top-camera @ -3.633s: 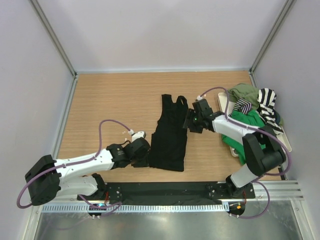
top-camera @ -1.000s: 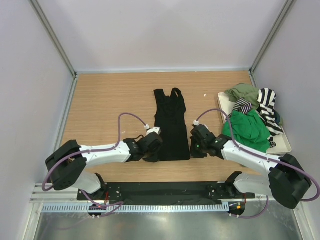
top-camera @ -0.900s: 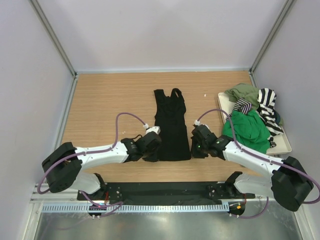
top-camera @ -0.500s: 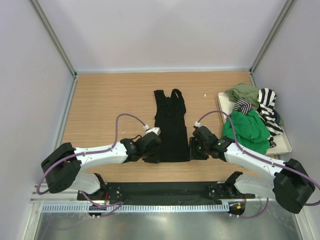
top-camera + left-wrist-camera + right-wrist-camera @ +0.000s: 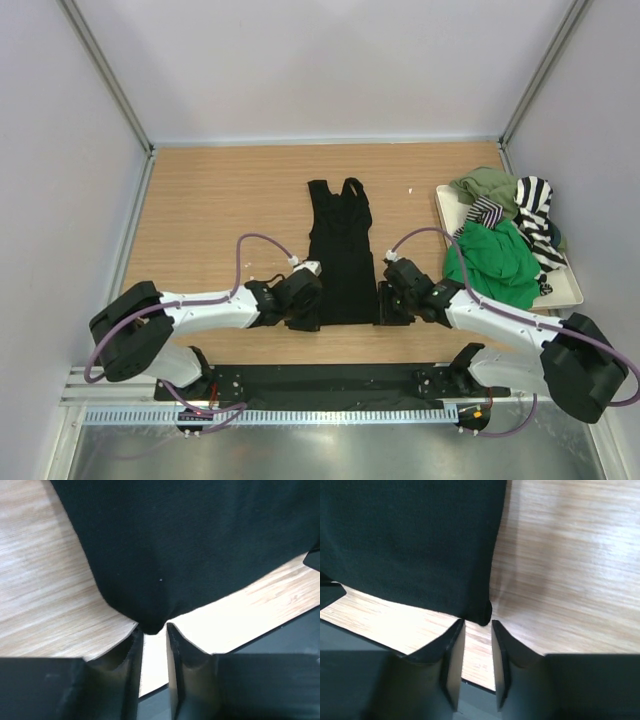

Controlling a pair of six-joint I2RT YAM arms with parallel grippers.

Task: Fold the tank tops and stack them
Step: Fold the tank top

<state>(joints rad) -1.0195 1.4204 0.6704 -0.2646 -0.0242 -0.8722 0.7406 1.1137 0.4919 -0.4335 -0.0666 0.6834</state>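
Showed, from above, a wooden surface [image 5: 220,200] closed in by pale grey walls [image 5: 320,70] on the left, far and right sides, with slanting metal posts [image 5: 105,75] at the two far corners. Showed a black rail [image 5: 330,380] along the near edge, carrying both arm bases.

Found the black tank top [image 5: 340,250] spread flat and lengthwise near the middle of the surface, straps toward the far wall and hem toward the rail.

Found the left end effector [image 5: 305,318] low at the near left corner of the hem. In the left wrist view, saw its fingers [image 5: 131,650] slightly parted with bare wood in the gap, and the cloth corner lying just past the tips, ungripped.

Found the right end effector [image 5: 385,312] low at the near right corner of the hem. In the right wrist view, saw it likewise parted, empty, with the cloth corner just beyond the fingertips [image 5: 456,645].

Located a white tray [image 5: 575,290] at the right edge of the surface. Held a loose heap: an olive tank top [image 5: 490,183] farthest, a striped tank top [image 5: 535,205] beside it, and a green tank top [image 5: 495,260] nearest, spilling over the tray's left rim.

Noted purple cables [image 5: 255,240] looping above both forearms.
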